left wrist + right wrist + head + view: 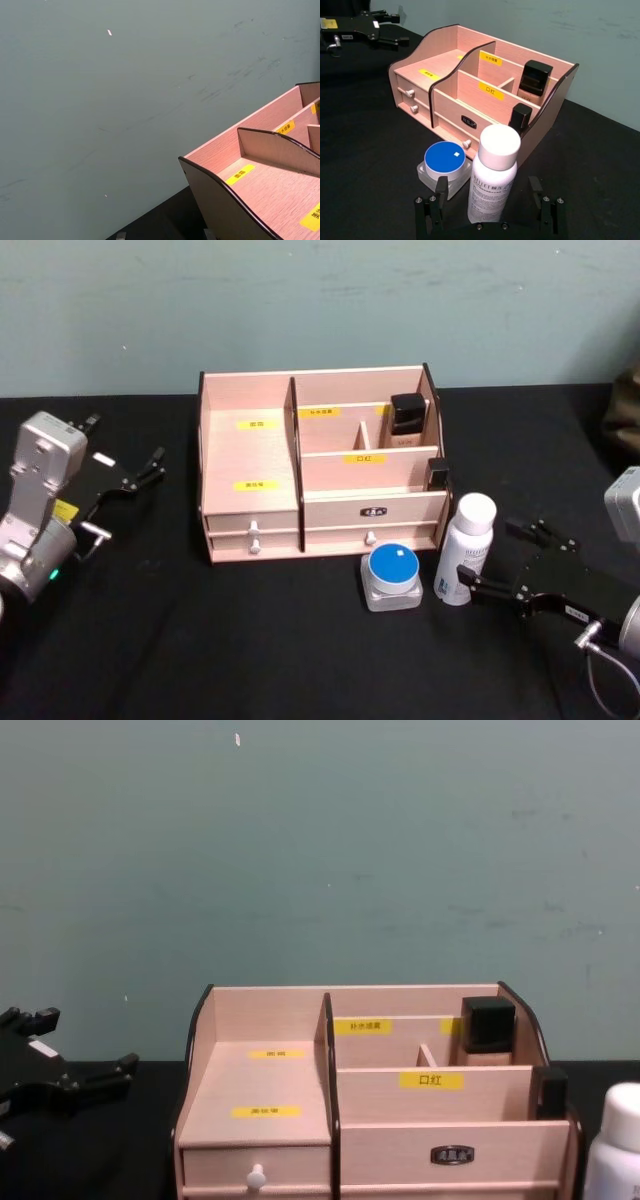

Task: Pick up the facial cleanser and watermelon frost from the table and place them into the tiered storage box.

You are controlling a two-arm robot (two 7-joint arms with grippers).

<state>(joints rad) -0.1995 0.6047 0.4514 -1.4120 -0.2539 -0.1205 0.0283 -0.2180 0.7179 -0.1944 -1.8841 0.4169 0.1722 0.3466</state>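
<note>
Facial cleanser, a white-capped plastic bottle (466, 550), stood upright by the right front corner of the light wooden tiered storage box (250, 455). Right gripper (490, 552) had jaws spread, 1 each side; it should centre, pinch mid-body, lift straight. Left gripper (135, 472) sat idle left of box, jaws apart.

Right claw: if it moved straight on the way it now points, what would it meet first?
Most likely the white bottle, upright just ahead of the right claw, facing the gap between its open fingers; the tiered storage box stands behind.
</note>
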